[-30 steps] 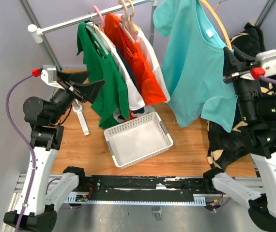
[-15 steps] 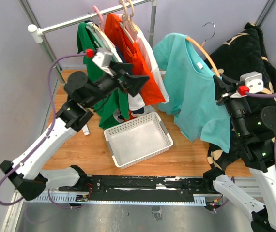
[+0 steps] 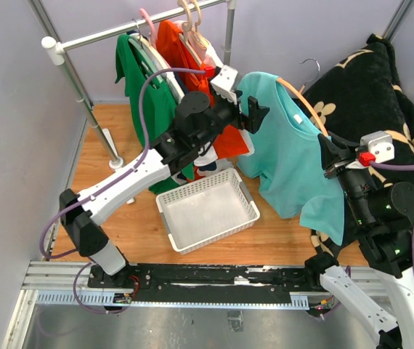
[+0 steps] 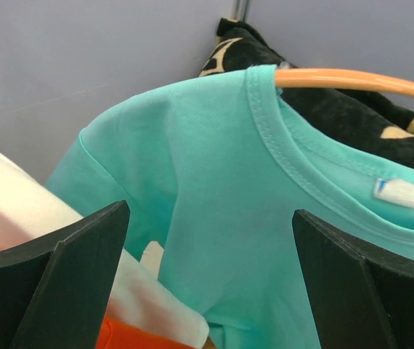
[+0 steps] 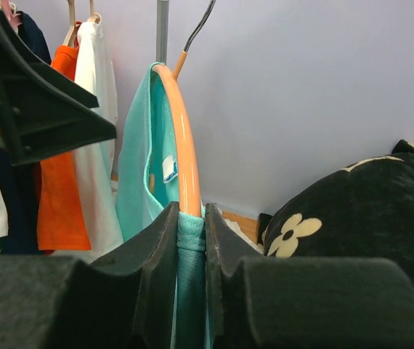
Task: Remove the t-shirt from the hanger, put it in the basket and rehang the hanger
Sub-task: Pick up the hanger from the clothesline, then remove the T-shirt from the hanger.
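Observation:
A teal t-shirt [image 3: 285, 156] hangs on an orange hanger [image 3: 303, 102] that is off the rail and tilted, its metal hook [image 3: 310, 65] free in the air. My right gripper [image 3: 330, 156] is shut on the hanger's right arm, with the shirt's shoulder seam pinched in. In the right wrist view the gripper [image 5: 191, 218] clamps the hanger [image 5: 185, 145] and the teal cloth [image 5: 138, 182]. My left gripper [image 3: 254, 116] is open at the shirt's left shoulder. In the left wrist view the gripper [image 4: 210, 211] faces the t-shirt [image 4: 250, 218] below its collar, and the hanger [image 4: 359, 80] juts out top right.
A white basket [image 3: 207, 207] sits on the wooden floor under the left arm. Green [image 3: 152, 102], orange [image 3: 192, 65] and white shirts hang on the rack rail [image 3: 120, 29]. A black flowered cushion [image 3: 367, 80] lies at the right, behind the right arm.
The left arm has swung from the far left across the rack to the teal shirt's left shoulder, staying open. The right arm has lowered the hanger and shirt a little.

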Action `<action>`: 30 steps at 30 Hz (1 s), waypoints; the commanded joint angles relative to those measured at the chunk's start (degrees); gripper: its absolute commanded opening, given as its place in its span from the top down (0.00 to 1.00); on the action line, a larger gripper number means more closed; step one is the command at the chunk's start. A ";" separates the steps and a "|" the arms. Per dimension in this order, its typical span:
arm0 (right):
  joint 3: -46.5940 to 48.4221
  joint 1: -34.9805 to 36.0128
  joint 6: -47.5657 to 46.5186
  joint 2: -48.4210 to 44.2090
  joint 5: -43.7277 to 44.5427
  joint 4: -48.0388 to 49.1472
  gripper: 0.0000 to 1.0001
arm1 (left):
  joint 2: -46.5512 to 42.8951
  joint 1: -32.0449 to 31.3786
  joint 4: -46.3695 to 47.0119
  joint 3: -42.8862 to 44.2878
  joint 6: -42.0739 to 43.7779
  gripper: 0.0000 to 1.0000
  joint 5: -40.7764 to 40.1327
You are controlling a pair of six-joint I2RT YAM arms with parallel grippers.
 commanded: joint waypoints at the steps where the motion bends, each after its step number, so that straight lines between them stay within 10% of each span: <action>1: 0.26 0.49 0.65 -1.08 -0.93 3.64 0.99 | 3.33 -1.05 4.21 3.79 1.47 0.00 -3.55; 30: -1.12 0.56 1.53 -1.79 -2.65 2.78 0.99 | 7.64 -1.28 11.46 4.52 -4.46 0.07 0.25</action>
